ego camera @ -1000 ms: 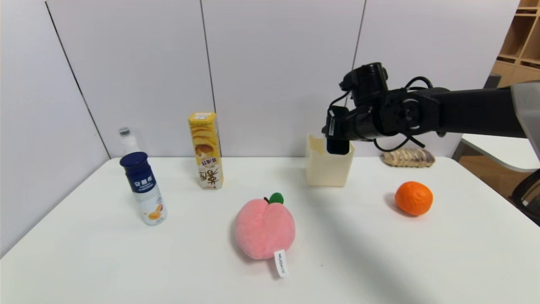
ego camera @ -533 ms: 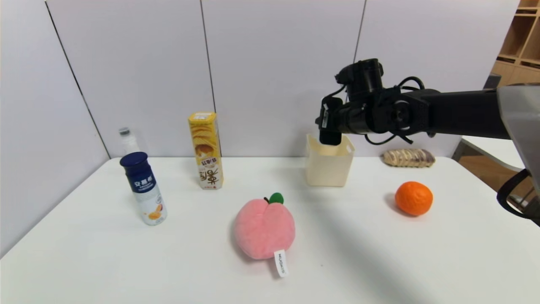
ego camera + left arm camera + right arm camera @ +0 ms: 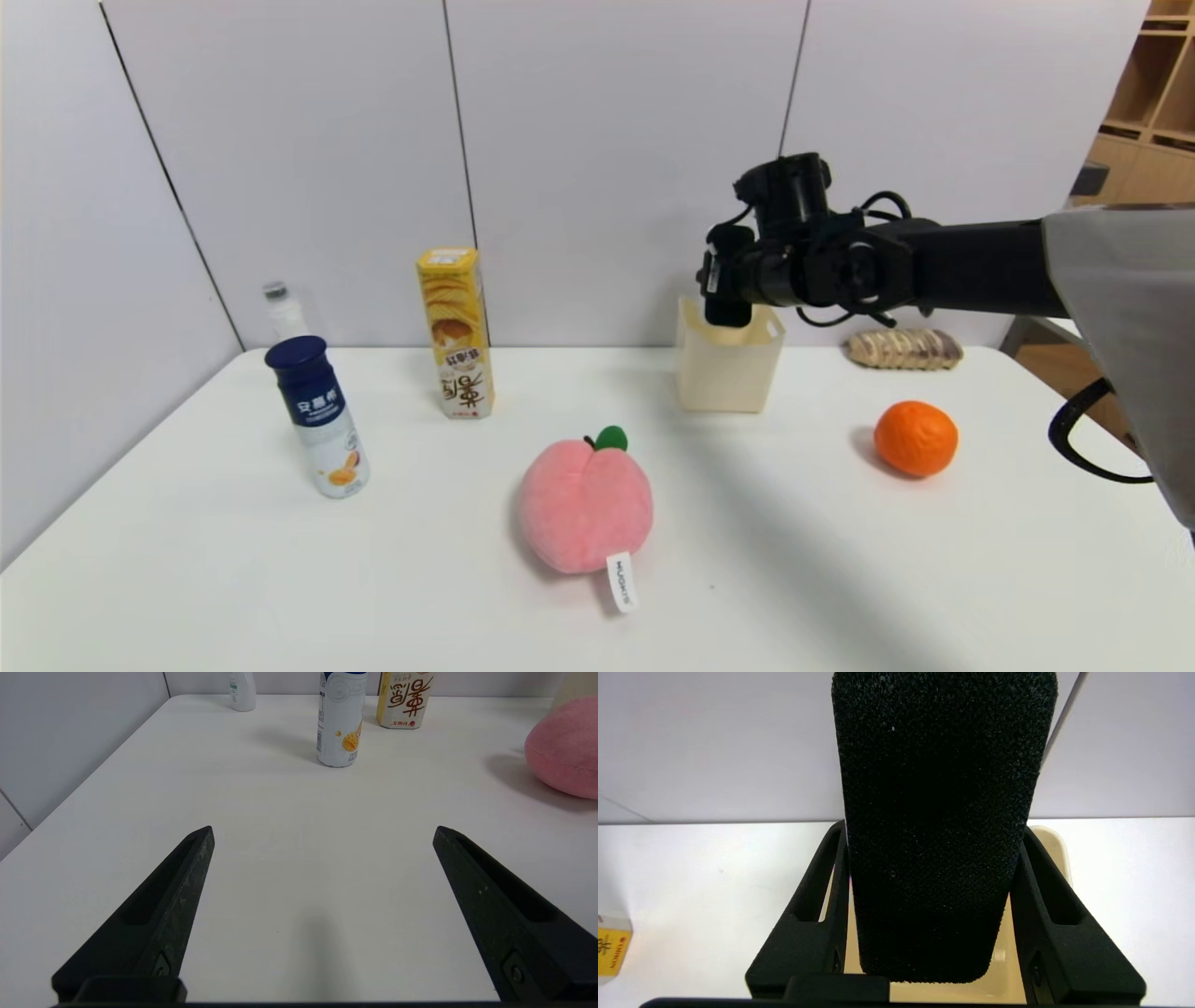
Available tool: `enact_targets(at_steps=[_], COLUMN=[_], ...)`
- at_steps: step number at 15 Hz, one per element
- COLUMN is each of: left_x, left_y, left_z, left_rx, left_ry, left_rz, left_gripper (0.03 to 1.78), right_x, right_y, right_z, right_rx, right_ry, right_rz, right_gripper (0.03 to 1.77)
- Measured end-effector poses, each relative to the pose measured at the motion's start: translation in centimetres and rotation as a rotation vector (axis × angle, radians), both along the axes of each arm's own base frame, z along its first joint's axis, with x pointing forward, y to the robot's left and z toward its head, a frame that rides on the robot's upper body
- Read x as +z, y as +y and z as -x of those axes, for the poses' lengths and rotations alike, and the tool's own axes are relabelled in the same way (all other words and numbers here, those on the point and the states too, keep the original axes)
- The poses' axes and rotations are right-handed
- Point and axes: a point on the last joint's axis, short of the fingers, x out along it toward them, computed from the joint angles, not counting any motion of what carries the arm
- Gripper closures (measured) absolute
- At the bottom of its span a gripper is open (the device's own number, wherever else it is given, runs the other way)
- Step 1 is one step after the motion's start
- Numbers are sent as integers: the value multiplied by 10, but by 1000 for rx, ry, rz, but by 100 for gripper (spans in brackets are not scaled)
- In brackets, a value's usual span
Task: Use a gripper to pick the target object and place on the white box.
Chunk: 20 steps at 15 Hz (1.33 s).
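Gripping the whiteboard eraser (image 3: 941, 826) by its long edges, the right gripper (image 3: 726, 301) hangs directly over the open top of the white box (image 3: 726, 371), at about 1 o'clock from the table's centre in the head view. From the right wrist camera the eraser's black felt face fills the space between the two flat black fingers (image 3: 817, 914), which press against it on either side, and the cream rim of the box shows just behind them. The eraser's lower end sits at the level of the box's rim in the head view; whether it dips inside cannot be told.

On the white table (image 3: 840, 579), a plush peach (image 3: 585, 504) lies near the centre, an orange (image 3: 916, 438) sits at 3 o'clock, and a wrapped bread snack (image 3: 904, 348) lies at 2 o'clock against the wall. A tall yellow snack carton (image 3: 455, 331) stands at 11 o'clock, a blue-capped yogurt bottle (image 3: 317, 417) at 9 o'clock, and a small clear bottle (image 3: 283, 314) behind it at 10 o'clock.

The left gripper (image 3: 322, 833) is parked low over the near left part of the table, its fingers spread wide with nothing between them.
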Motion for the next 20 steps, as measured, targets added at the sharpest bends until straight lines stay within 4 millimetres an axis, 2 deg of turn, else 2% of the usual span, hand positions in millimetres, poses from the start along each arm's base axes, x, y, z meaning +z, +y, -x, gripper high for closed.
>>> enact_targets(at_steps=[14,16,20], left_x=[0,0,0], left_y=[0,0,0], left_z=[0,0,0], left_rx=[0,0,0], left_ry=[0,0,0], left_rz=[0,0,0], left_gripper=[12,12,12], right_x=[-16,-18,-20], right_y=[4,4,3], right_z=[-8,-9,-10], right_rx=[3,3,0], right_ry=[24,30,31], right_rz=[18,21,21], right_gripper=[85,67,43])
